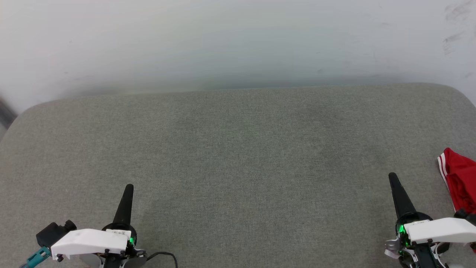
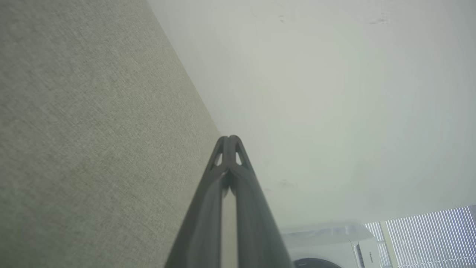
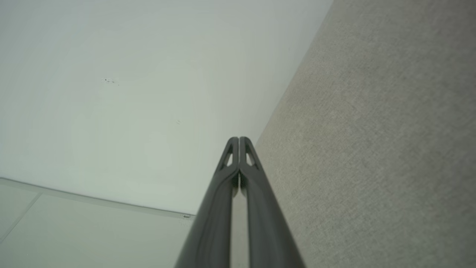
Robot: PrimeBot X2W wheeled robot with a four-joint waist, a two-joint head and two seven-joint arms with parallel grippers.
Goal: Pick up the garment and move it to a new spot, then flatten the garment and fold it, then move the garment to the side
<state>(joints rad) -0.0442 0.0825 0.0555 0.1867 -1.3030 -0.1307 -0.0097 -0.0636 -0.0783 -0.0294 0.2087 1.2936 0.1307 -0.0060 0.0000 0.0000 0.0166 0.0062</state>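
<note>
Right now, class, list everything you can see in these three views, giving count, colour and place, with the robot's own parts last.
shirt: one, red with white stripes, at the cushion's right edge, beside the right gripper
cushion: one, grey fabric, before the robot
wall: one, white, behind the cushion
appliance: one, white, low in the left wrist view
blinds: one set, pale, beside the appliance
left gripper: one, dark fingers, shut, head view's lower left
right gripper: one, dark fingers, shut, lower right
</note>
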